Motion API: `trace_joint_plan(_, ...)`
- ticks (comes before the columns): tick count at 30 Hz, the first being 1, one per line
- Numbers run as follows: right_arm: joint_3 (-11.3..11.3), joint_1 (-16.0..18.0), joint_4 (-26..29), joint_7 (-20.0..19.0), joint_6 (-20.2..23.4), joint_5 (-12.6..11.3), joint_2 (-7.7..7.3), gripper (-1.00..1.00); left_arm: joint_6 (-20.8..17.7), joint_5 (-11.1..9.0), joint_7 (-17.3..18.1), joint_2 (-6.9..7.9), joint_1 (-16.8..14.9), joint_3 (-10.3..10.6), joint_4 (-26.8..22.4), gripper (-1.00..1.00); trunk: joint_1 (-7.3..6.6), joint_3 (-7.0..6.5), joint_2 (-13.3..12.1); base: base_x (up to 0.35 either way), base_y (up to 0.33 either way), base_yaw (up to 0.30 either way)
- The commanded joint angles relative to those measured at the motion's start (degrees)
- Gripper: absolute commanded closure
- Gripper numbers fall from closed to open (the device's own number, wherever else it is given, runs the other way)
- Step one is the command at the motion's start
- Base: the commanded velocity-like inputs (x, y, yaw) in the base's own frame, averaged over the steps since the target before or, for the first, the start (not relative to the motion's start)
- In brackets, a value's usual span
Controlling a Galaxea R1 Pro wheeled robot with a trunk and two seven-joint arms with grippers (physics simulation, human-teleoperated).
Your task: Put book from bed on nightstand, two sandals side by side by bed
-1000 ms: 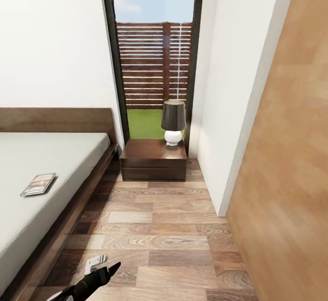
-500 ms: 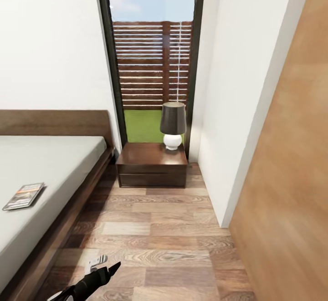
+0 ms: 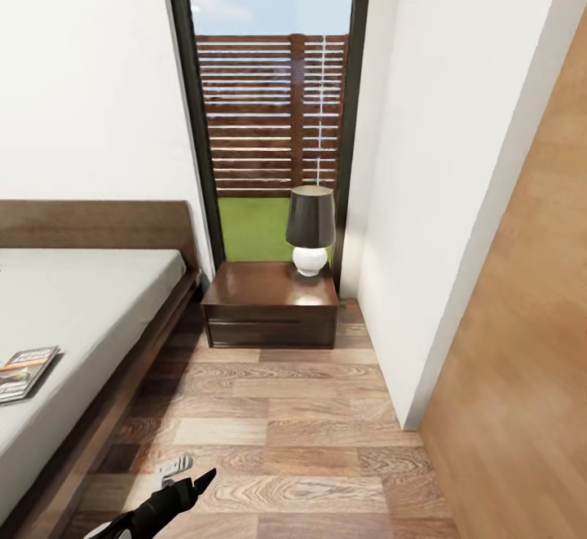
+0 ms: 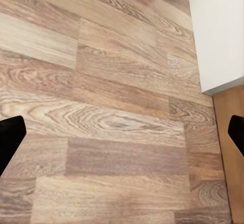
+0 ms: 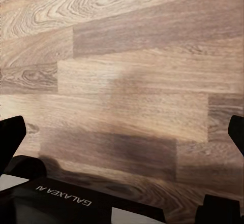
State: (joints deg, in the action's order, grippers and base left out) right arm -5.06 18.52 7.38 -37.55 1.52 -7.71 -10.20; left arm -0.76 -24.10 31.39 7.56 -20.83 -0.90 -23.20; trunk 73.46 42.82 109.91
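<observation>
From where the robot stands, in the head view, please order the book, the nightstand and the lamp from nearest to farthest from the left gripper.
1. The book, on the bed, left of the left gripper.
2. The nightstand, ahead, beside the bed.
3. The lamp, on the nightstand's far right corner.

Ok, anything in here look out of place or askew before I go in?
Only the book: it lies at a slant on the bed, off square with the mattress edge. The nightstand sits square against the window, its lamp upright. Nothing spilled or damaged.
</observation>
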Motion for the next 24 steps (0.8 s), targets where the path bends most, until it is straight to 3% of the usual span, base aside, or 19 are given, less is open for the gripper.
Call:
trace_joint_plan(1,-0.42,0.02,-0.04,-0.34,0.16,-0.01,0.0,-1.0,-0.06,-0.2,0.26,0.0,-0.01,-0.08,0.02,-1.0,-0.02,0.06,0.04,0.0,0.0,0.0)
trace_joint_plan(16,-0.41,0.02,-0.08,-0.31,0.15,-0.11,0.0,-1.0,-0.03,-0.16,0.27,0.0,0.22,-0.06,0.0,-1.0,-0.02,0.06,0.04,0.005,0.0,0.0)
trace_joint_plan(24,-0.42,0.02,-0.08,-0.32,0.16,-0.16,0.0,-1.0,-0.03,-0.16,0.25,0.0,0.26,-0.06,0.0,-1.0,-0.02,0.06,0.04,0.281,0.0,0.0)
